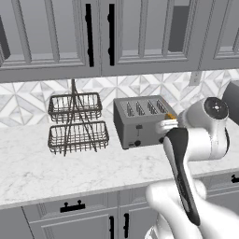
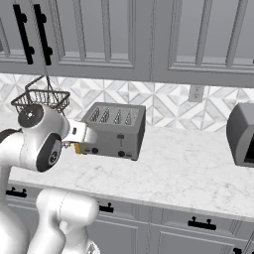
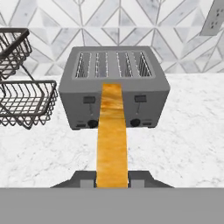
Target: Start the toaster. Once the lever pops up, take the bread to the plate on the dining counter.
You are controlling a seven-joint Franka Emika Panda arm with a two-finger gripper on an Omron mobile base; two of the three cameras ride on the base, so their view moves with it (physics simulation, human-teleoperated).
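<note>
The boxy grey toaster [image 1: 140,119] [image 2: 116,126] [image 3: 113,83] stands on the wall counter against the tiled backsplash, its top slots bare. Two small black levers [image 3: 89,99] sit high on its front. My gripper [image 3: 112,179] is shut on the bread [image 3: 112,140], a golden-yellow slice held edge-on that reaches out toward the toaster's front. A corner of the bread [image 1: 171,116] [image 2: 77,147] peeks out beside my wrist, just in front of the toaster and above the counter. The plate and the dining counter are out of view.
A wire two-tier basket rack [image 1: 74,123] [image 2: 42,101] [image 3: 22,87] stands left of the toaster. A dark grey appliance [image 2: 243,134] sits at the far right. The marble counter [image 1: 70,168] runs in front, with wall cabinets [image 1: 98,32] overhead.
</note>
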